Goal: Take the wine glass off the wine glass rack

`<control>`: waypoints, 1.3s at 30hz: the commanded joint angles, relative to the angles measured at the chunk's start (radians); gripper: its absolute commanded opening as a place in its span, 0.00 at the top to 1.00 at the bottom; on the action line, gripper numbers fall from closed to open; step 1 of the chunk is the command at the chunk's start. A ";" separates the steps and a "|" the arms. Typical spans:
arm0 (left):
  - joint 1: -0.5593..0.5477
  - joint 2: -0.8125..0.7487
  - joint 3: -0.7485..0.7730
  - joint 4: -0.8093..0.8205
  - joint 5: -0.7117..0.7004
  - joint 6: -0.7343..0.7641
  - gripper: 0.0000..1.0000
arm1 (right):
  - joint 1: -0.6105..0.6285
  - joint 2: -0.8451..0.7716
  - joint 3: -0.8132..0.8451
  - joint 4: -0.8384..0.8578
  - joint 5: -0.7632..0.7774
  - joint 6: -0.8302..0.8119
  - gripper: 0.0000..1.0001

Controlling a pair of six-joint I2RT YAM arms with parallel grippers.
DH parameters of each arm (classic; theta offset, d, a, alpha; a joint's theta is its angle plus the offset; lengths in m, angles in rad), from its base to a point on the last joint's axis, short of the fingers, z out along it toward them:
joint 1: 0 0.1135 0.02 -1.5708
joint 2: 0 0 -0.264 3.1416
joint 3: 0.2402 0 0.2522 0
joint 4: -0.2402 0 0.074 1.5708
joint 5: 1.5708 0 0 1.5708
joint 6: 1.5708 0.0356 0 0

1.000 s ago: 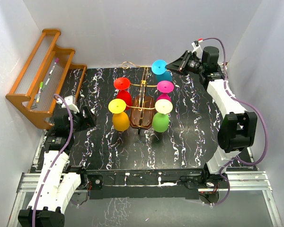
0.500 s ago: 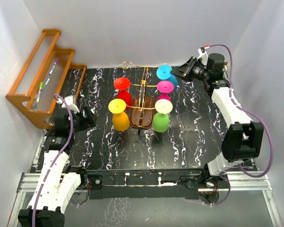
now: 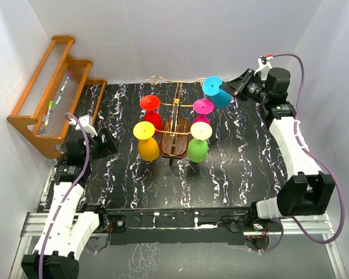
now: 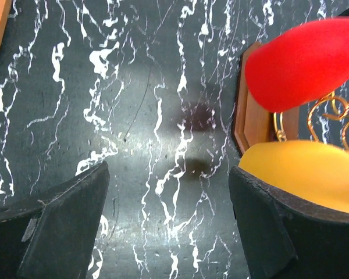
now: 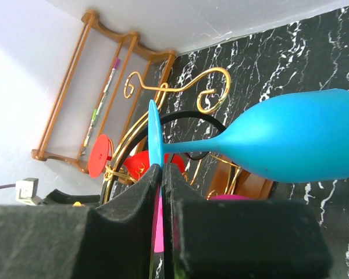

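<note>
Jaws on the right gripper [image 3: 237, 88] are pinched shut on the flat round foot of a bright blue plastic wine glass [image 3: 217, 93]. It is held tilted in the air just off the far right side of the dark brown oval wooden rack with thin gold wire arms [image 3: 170, 146]. Whether the foot touches the wire, I can't tell. A red glass [image 3: 153, 120], yellow glass [image 3: 148, 148], pink glass [image 3: 203, 107] and green glass [image 3: 197, 150] hang upside down on the rack. Left of the rack, the left gripper [image 3: 104, 143] gapes wide and holds nothing, well above the black white-veined tabletop [image 3: 232, 168].
</note>
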 commanded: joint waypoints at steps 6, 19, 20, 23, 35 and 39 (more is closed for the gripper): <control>-0.003 0.078 0.349 0.010 0.027 0.000 0.19 | -0.009 -0.157 0.096 -0.105 0.130 -0.119 0.92; -0.004 0.321 0.596 0.600 0.825 -0.513 0.22 | -0.010 -0.246 0.226 -0.109 -0.162 -0.115 0.92; -0.004 0.343 0.580 0.717 0.868 -0.600 0.22 | -0.009 -0.252 0.232 -0.103 -0.186 -0.110 0.92; -0.009 0.407 0.556 1.027 0.944 -0.862 0.24 | -0.009 -0.266 0.246 -0.087 -0.246 -0.094 0.92; -0.180 0.472 0.652 0.847 0.945 -0.725 0.23 | 0.006 -0.183 0.353 -0.016 -0.392 -0.034 0.92; -0.222 0.506 0.679 0.788 0.924 -0.683 0.25 | 0.049 -0.138 0.410 -0.004 -0.404 -0.018 0.92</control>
